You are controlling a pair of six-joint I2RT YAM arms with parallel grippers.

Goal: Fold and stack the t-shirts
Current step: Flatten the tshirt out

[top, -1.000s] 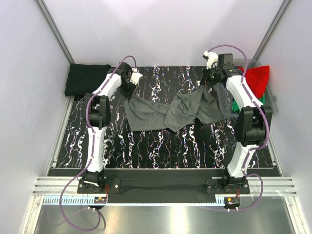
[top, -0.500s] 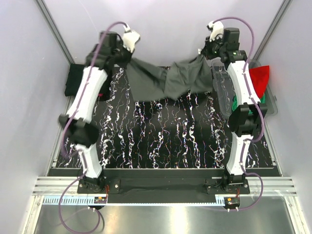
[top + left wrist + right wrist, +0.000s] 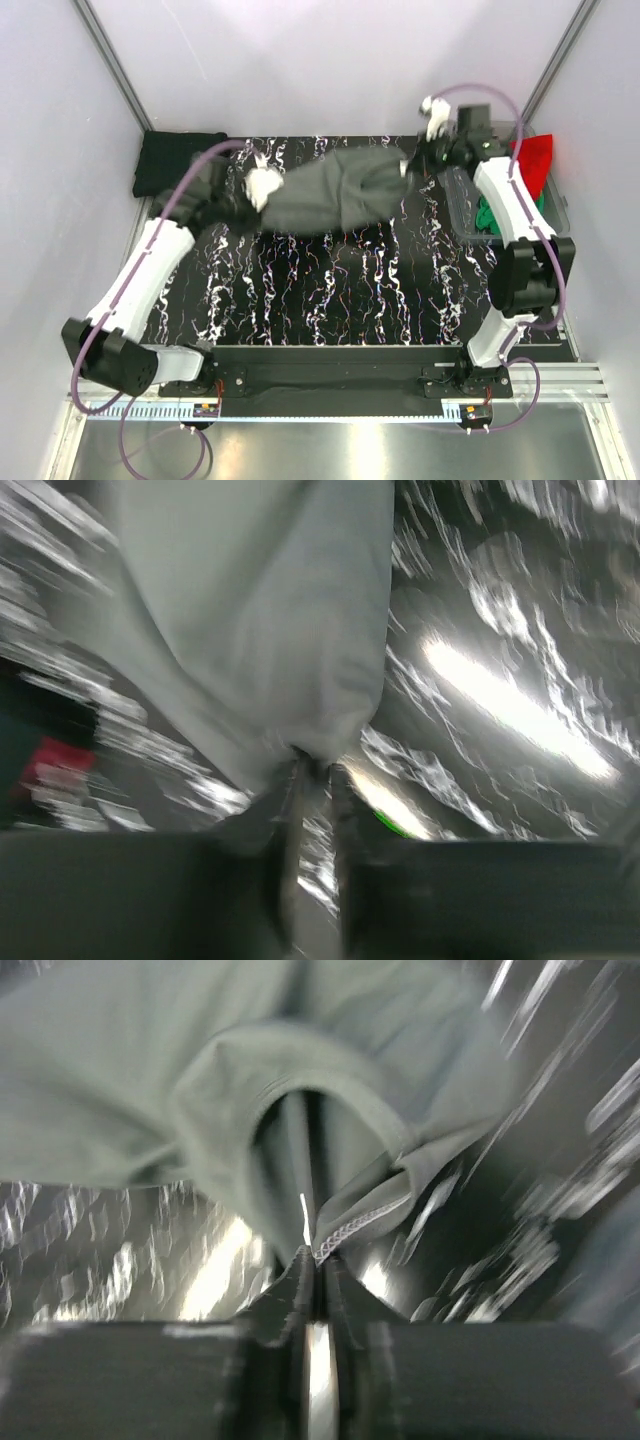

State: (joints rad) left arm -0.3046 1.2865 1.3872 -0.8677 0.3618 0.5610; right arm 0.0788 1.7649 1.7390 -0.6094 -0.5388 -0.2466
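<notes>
The dark grey t-shirt (image 3: 330, 190) hangs bunched between my two grippers over the back of the marbled table (image 3: 330, 290). My left gripper (image 3: 255, 188) is at its left end. In the blurred left wrist view the cloth (image 3: 250, 630) gathers to a point at the tips of the left gripper (image 3: 315, 770), whose jaws stand narrowly apart below. My right gripper (image 3: 415, 165) is at its right end. The right wrist view shows the right gripper (image 3: 315, 1255) shut on the stitched hem of the shirt (image 3: 120, 1090). A folded black t-shirt (image 3: 175, 160) lies at the back left.
A clear plastic bin (image 3: 470, 205) stands at the right edge, holding a red t-shirt (image 3: 532, 160) and a green one (image 3: 487, 215). White walls close in the back and sides. The right arm reaches over the bin's near wall.
Both grippers rose at the back, carrying the grey shirt. The left arm swung forward and left, and the shirt is now more bunched.
</notes>
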